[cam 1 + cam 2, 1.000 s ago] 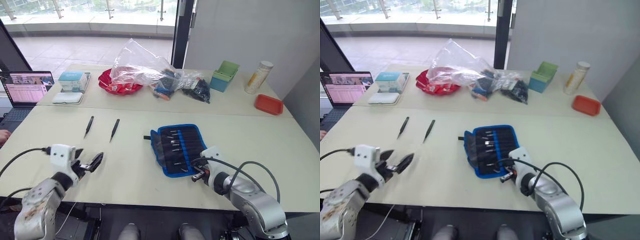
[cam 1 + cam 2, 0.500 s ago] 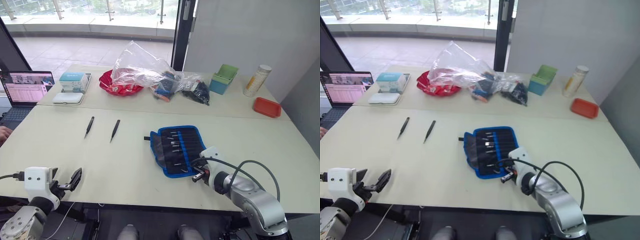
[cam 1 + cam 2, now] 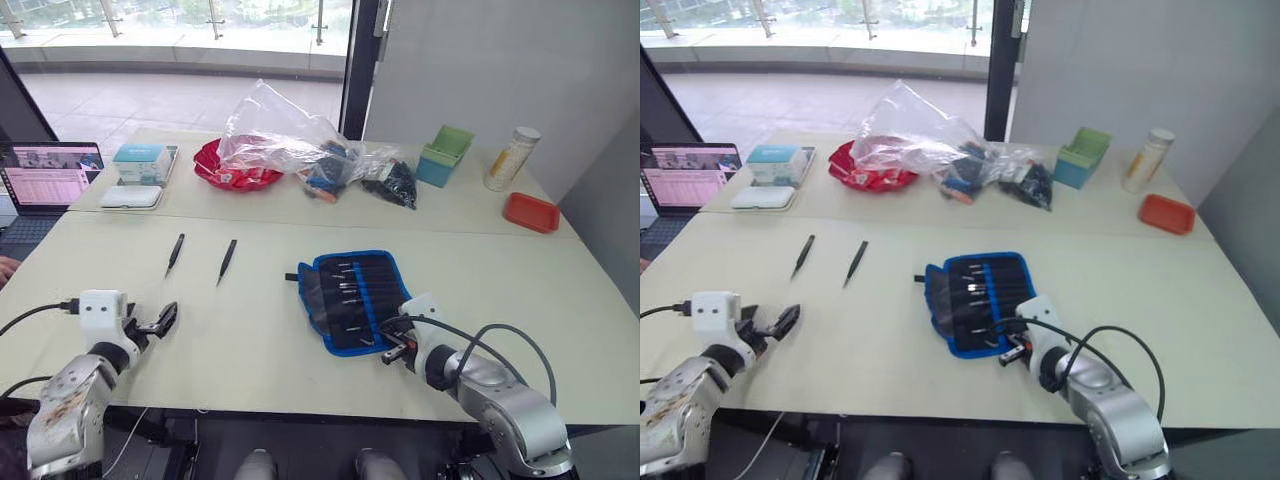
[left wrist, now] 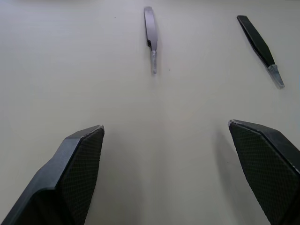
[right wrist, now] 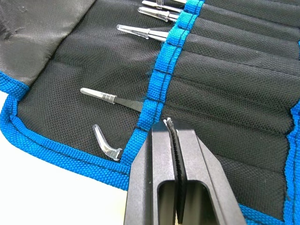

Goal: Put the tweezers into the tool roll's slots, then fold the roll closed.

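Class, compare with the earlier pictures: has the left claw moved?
Yes. The left claw dropped back toward the table's near edge, then came forward again, nearer the two loose tweezers, short of its first spot.

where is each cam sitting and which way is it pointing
Left and right eye views: on the head, looking forward and down over the table, both arms at the bottom; same scene.
Left wrist view: along the open left gripper, toward two loose tweezers.
Right wrist view: along the shut right gripper, over the tool roll.
Shared: the eye views also show the tweezers and roll.
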